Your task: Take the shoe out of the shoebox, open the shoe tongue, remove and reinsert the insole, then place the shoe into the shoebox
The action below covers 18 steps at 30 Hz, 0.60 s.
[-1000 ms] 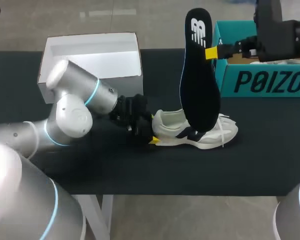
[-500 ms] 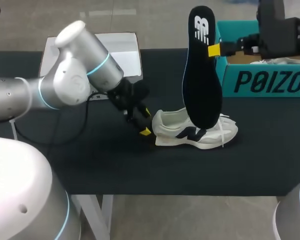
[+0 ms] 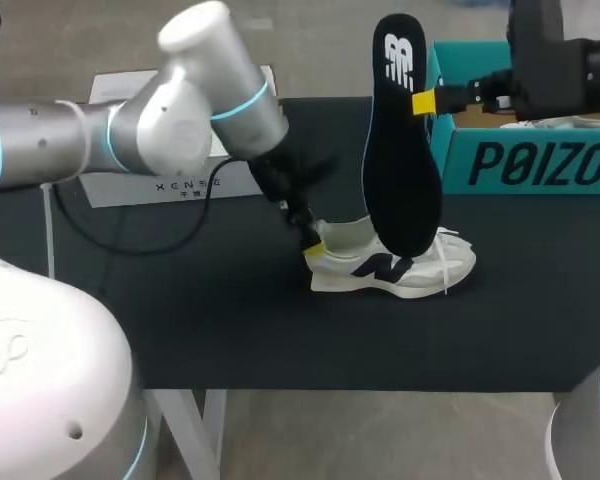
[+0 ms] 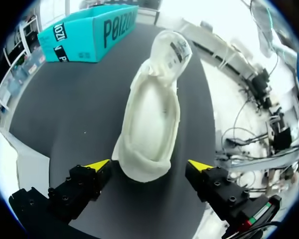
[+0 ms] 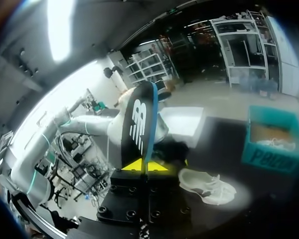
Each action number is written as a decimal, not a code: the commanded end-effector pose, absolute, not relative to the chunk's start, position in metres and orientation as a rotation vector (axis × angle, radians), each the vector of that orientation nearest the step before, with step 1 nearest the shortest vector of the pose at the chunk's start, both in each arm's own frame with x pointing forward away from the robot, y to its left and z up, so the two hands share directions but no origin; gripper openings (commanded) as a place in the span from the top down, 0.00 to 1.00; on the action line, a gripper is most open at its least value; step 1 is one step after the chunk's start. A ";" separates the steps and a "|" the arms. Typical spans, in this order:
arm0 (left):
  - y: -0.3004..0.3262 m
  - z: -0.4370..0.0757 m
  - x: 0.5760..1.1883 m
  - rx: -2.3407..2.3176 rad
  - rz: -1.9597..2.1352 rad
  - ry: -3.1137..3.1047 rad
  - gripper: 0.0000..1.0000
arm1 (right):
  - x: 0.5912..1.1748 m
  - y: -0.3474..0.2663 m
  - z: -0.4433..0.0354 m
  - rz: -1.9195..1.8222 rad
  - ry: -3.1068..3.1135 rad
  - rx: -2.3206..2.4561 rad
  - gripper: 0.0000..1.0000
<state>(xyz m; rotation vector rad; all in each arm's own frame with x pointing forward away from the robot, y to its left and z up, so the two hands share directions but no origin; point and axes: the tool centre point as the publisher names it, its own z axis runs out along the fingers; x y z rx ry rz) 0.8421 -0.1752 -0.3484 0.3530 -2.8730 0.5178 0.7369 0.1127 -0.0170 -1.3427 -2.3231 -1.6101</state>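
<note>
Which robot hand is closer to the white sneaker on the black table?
Left. The left hand, open, sits at the heel of the white sneaker; the right hand is up beside the teal shoebox, gripping the black insole.

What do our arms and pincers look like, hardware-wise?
Left arm: rounded silver-white links, cyan rings at joints, black wrist, loose black cable. Right arm: black wrist housing. Left pincer and right pincer: black blocky fingers, yellow wedge tips.

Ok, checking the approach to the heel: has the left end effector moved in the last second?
Yes. The left end effector went from beside the heel base of the white sneaker up to its heel collar.
</note>
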 end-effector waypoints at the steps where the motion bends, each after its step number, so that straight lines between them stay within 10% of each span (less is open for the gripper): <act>1: -0.181 -0.339 0.843 0.432 0.003 -2.857 0.00 | 0.741 0.114 -0.020 -1.604 -2.319 -1.358 1.00; 18: -0.189 -0.309 0.833 0.063 0.089 -3.149 0.00 | 0.746 0.105 -0.021 -1.600 -2.331 -1.368 1.00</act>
